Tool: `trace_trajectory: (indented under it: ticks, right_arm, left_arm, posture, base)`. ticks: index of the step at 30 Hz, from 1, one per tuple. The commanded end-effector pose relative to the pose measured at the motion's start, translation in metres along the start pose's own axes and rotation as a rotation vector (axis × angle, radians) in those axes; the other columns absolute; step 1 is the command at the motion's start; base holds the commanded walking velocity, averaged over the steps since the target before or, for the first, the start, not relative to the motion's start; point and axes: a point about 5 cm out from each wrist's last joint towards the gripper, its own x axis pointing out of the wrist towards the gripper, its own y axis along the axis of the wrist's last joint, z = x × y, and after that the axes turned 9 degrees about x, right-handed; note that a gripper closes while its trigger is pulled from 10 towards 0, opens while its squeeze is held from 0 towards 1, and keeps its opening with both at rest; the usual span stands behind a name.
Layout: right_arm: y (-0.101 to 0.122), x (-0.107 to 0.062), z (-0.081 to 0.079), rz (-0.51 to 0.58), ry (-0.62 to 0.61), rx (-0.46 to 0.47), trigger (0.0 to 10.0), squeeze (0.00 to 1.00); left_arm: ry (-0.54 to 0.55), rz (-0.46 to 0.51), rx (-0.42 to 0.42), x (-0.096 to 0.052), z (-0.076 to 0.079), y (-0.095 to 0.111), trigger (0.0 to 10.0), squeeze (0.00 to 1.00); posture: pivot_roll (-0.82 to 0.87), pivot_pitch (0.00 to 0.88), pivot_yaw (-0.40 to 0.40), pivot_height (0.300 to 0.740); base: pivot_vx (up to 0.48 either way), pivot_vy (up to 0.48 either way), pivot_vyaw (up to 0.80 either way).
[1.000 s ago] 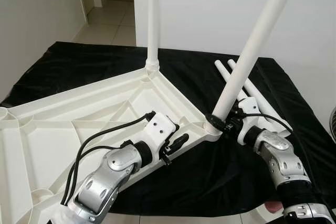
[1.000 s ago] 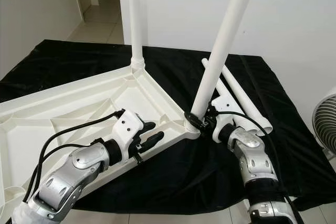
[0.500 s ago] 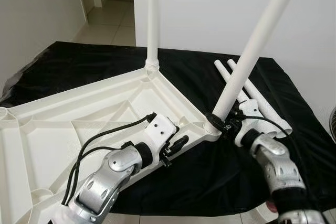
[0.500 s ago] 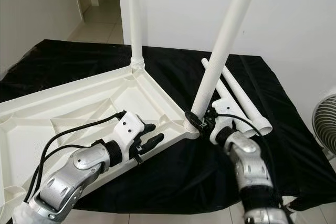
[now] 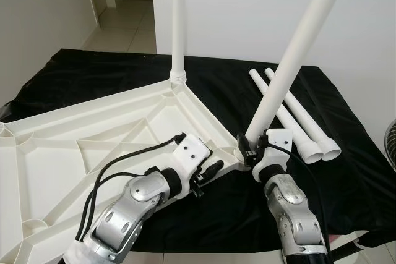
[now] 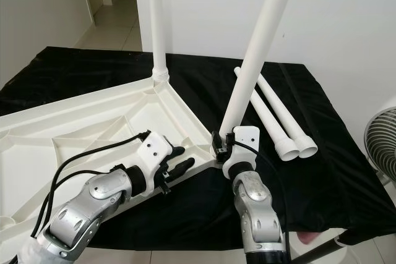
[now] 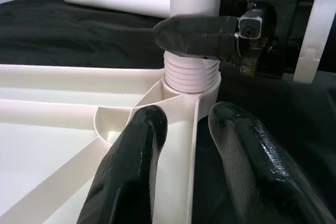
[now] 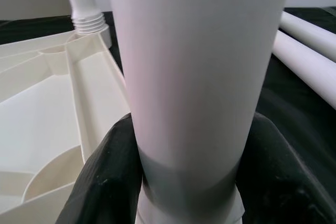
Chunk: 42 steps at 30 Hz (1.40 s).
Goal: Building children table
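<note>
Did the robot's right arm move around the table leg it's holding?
Yes. The right gripper stayed on the leg, but its arm swung from beside the loose legs toward the robot.

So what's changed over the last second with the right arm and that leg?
The right arm has swung round from the outer side to the near side of the corner socket, its tool still clamped on the base of the leg. The leg stays upright in the socket. The left tool stays straddling the tabletop edge rib; the other upright leg and two spare legs appear unmoved.
</note>
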Motion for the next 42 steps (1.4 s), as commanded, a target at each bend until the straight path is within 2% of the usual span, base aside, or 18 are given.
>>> trace_trajectory:
  ticks: [1,3,4,5,7,8,14,17,19,20,21,22,23,25,36,37,38,42]
  right_arm:
    - [-0.014,-0.005,-0.002,-0.076,-0.026,0.062,10.0,0.0]
    - [-0.013,-0.006,-0.003,-0.07,-0.022,0.065,10.0,0.0]
    - [-0.011,-0.005,-0.002,-0.061,-0.022,0.066,10.0,0.13]
    - [-0.008,-0.005,0.0,-0.049,-0.028,0.063,10.0,0.84]
    - [-0.008,-0.005,0.0,-0.049,-0.028,0.063,10.0,0.84]
    - [-0.005,-0.004,0.002,-0.038,-0.017,0.064,10.0,1.0]
    - [0.002,-0.002,0.001,-0.021,0.036,0.059,10.0,1.0]
    - [0.016,0.005,0.009,-0.018,0.205,-0.015,10.0,1.0]
    - [0.019,0.008,0.012,-0.03,0.248,-0.033,10.0,1.0]
    - [0.021,0.009,0.015,-0.043,0.288,-0.054,10.0,0.23]
    - [0.021,0.009,0.015,-0.043,0.288,-0.054,10.0,0.23]
    - [0.022,0.011,0.018,-0.069,0.344,-0.077,10.0,0.0]
    - [0.022,0.011,0.018,-0.069,0.344,-0.077,10.0,0.0]
    - [0.021,0.016,0.027,-0.125,0.47,-0.191,10.0,0.0]
    - [0.012,0.025,0.035,-0.194,0.57,-0.265,10.0,0.0]
    - [0.007,0.028,0.037,-0.218,0.597,-0.263,0.7,0.0]
    - [0.003,0.03,0.037,-0.238,0.624,-0.252,0.0,0.0]
    - [0.0,0.031,0.037,-0.251,0.635,-0.244,0.0,0.0]
  left_arm:
    - [-0.052,-0.01,-0.007,0.0,0.005,-0.002,10.0,0.0]
    - [-0.051,-0.011,-0.007,-0.001,0.005,-0.003,10.0,0.0]
    - [-0.049,-0.012,-0.008,-0.002,0.004,-0.003,10.0,0.0]
    - [-0.047,-0.014,-0.007,-0.002,0.004,-0.003,10.0,0.0]
    - [-0.047,-0.014,-0.007,-0.002,0.004,-0.003,10.0,0.0]
    - [-0.045,-0.015,-0.005,-0.002,0.003,-0.003,10.0,0.0]
    - [-0.039,-0.016,-0.001,-0.002,0.002,-0.002,10.0,0.0]
    - [-0.032,-0.016,0.002,-0.002,0.002,-0.002,10.0,0.0]
    - [-0.032,-0.016,0.003,-0.002,0.002,-0.002,10.0,0.0]
    - [-0.032,-0.017,0.004,-0.002,0.002,-0.002,10.0,0.0]
    - [-0.032,-0.017,0.004,-0.002,0.002,-0.002,10.0,0.0]
    - [-0.031,-0.016,0.005,-0.001,0.001,-0.002,10.0,0.0]
    - [-0.031,-0.016,0.005,-0.001,0.001,-0.002,10.0,0.0]
    - [-0.034,-0.015,0.01,-0.001,0.002,-0.002,10.0,0.0]
    - [-0.032,-0.014,0.019,0.0,0.0,-0.001,10.0,0.0]
    - [-0.031,-0.012,0.019,0.001,0.0,-0.001,10.0,0.0]
    - [-0.031,-0.012,0.02,0.001,0.0,0.0,10.0,0.0]
    - [-0.032,-0.011,0.02,0.001,0.0,0.0,10.0,0.0]
  posture:
    - [-0.05,0.067,-0.009,0.74]
    - [-0.05,0.067,-0.009,0.74]
    - [-0.05,0.067,-0.009,0.74]
    - [-0.03,0.062,-0.008,0.74]
    - [-0.03,0.062,-0.008,0.74]
    - [-0.03,0.059,-0.01,0.74]
    - [-0.02,0.052,-0.017,0.74]
    - [-0.01,0.038,-0.028,0.74]
    - [-0.01,0.036,-0.029,0.74]
    - [-0.01,0.032,-0.03,0.74]
    - [-0.01,0.032,-0.03,0.74]
    - [-0.01,0.028,-0.031,0.74]
    - [-0.01,0.028,-0.031,0.74]
    - [-0.01,0.019,-0.032,0.74]
    - [0.0,0.012,-0.032,0.74]
    - [0.0,0.016,-0.029,0.74]
    - [0.0,0.018,-0.029,0.74]
    - [0.0,0.018,-0.029,0.74]
  base:
    - [0.0,0.0,0.0]
    - [0.0,0.0,0.0]
    - [0.0,0.0,0.0]
    - [0.0,0.0,0.0]
    - [0.0,0.0,0.0]
    - [0.0,0.0,0.0]
    - [0.0,0.0,0.0]
    - [0.0,0.0,0.0]
    - [0.0,0.0,0.0]
    - [0.0,0.0,0.0]
    - [0.0,0.0,0.0]
    - [0.0,0.0,0.0]
    - [0.0,0.0,0.0]
    - [0.0,0.0,0.0]
    - [0.0,0.0,0.0]
    - [0.0,0.0,0.0]
    - [0.0,0.0,0.0]
    - [0.0,0.0,0.0]
